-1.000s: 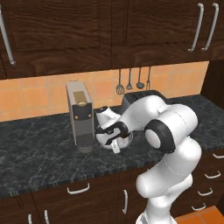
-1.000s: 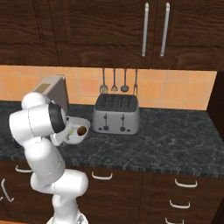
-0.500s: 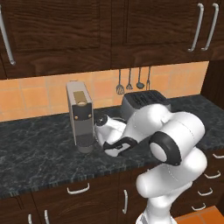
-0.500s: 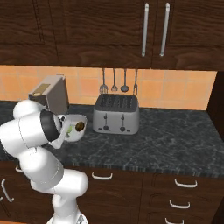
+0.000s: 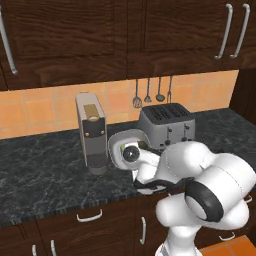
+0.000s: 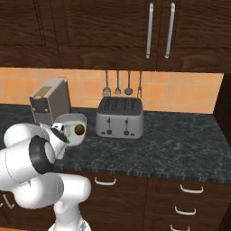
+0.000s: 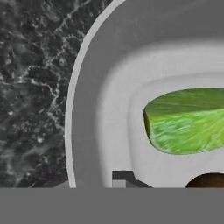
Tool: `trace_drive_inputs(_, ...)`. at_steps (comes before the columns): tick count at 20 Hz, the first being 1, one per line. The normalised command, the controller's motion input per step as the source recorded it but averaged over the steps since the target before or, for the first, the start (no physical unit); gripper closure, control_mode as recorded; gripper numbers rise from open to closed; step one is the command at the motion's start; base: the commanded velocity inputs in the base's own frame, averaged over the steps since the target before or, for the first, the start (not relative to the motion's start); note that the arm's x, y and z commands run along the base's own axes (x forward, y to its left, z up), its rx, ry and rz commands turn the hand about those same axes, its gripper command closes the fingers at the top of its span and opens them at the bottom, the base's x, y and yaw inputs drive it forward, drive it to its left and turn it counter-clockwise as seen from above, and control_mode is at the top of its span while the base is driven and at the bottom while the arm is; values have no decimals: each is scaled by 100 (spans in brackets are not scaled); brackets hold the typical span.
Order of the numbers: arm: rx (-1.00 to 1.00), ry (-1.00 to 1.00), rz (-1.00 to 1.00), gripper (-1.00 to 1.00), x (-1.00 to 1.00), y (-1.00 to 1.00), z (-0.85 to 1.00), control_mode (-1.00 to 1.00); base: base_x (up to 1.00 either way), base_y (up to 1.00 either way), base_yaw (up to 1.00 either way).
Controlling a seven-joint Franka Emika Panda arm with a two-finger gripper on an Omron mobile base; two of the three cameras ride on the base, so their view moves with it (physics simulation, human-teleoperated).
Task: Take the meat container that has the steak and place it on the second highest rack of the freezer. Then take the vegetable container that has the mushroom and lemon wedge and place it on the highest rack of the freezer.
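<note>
The gripper (image 7: 124,179) was seen closed onto the near rim of the vegetable container (image 7: 100,113), one dark fingertip set on the inner wall. The lemon wedge (image 7: 188,120) lay loose inside, the mushroom (image 7: 208,180) just beside it. In the base views the container (image 5: 125,147) was at the arm's end over the dark tabletop (image 5: 45,170), to the right of the coffee machine (image 5: 91,132); lifted or resting could not be told. It was judged light, stiff and smooth-walled; a rim pinch would suit, kept level so contents were not spilled. The toaster (image 6: 119,117) stood further back.
</note>
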Motion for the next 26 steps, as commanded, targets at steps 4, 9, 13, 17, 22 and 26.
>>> trace_drive_inputs(4,17,14,18,100,-23,-4,97,-100,0,0,0)
trace_drive_inputs(9,10,24,19,100,-13,0,100,-100,0,0,0)
trace_drive_inputs(13,1,11,12,100,-59,0,88,-100,0,0,0)
trace_drive_inputs(17,0,9,5,100,-70,0,69,-100,0,0,0)
trace_drive_inputs(22,0,2,7,100,-72,-46,40,-100,0,0,0)
trace_drive_inputs(26,0,-9,11,100,-91,-64,44,-100,0,0,0)
